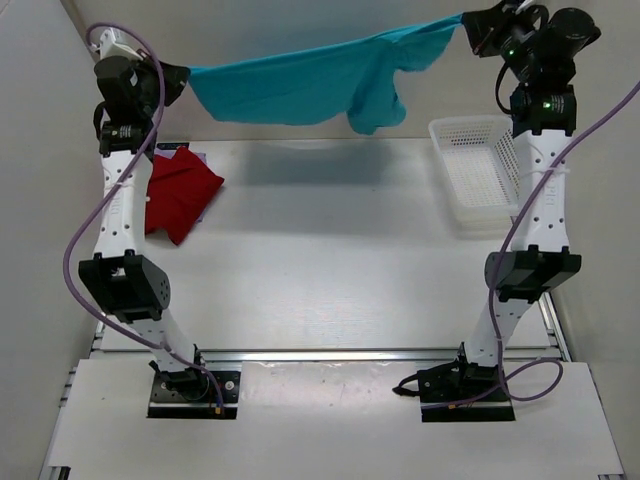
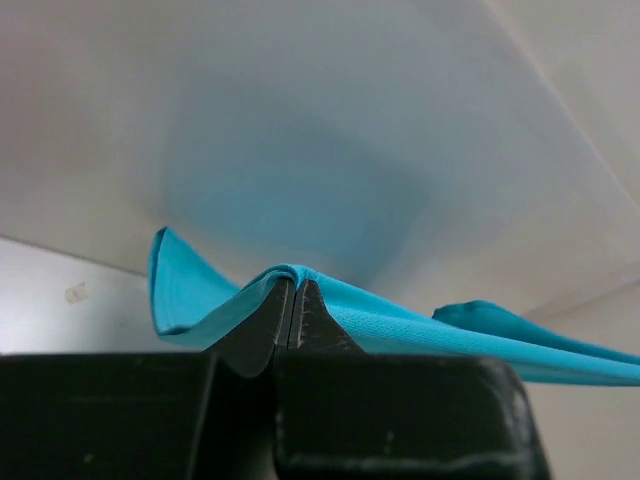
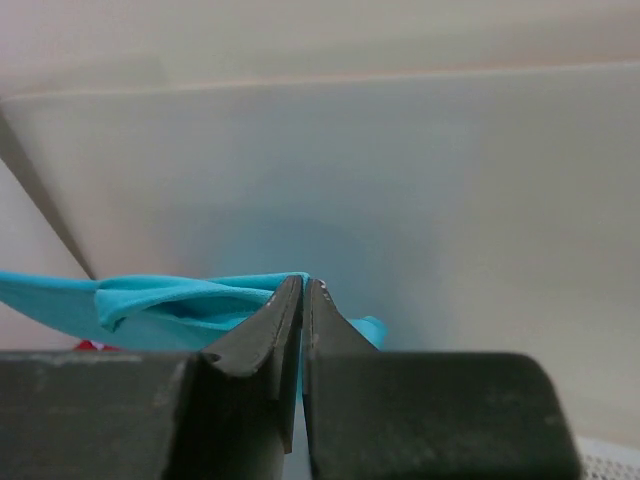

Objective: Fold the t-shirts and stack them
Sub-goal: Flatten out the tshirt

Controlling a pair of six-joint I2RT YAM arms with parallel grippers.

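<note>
Claws hold the teal shirt up in the air, stretched between them. The left claw pinches one end tight, the right claw the other. Below the left claw the red shirt lies folded on a purple one. Below the right claw sits the basket.

A teal shirt hangs stretched between the left jaws and right jaws above the counter. A red shirt lies at left, a white basket at right.
</note>
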